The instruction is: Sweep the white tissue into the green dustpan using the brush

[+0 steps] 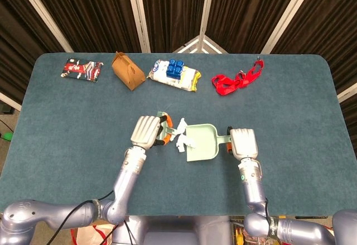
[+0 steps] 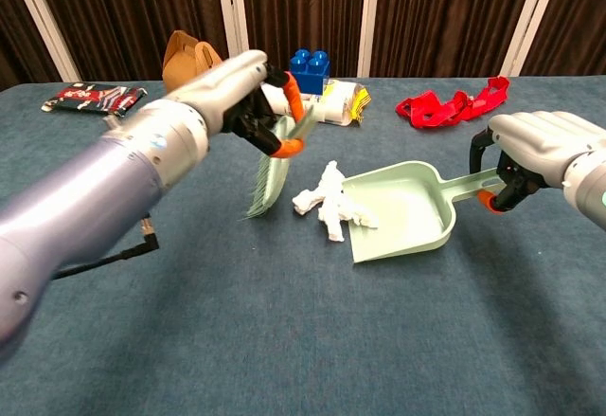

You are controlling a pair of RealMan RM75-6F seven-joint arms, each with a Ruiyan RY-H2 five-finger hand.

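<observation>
The left hand (image 2: 251, 103) grasps a pale green bristle brush (image 2: 273, 165), bristles on the blue-felt desk (image 2: 284, 340). The crumpled white tissue (image 2: 327, 203) lies just beyond the bristles, straddling the lip of the mint-green plastic dustpan (image 2: 402, 217), whose handle the right hand (image 2: 540, 155) grips. A hard stroke might push the pan back or flick tissue past its lip.

Crumpled white tissue (image 2: 328, 204) at frame centre, lying across the open lip of the pale green dustpan (image 2: 402, 215), translucent green brush (image 2: 273, 171) tilted just left, bristles down
</observation>
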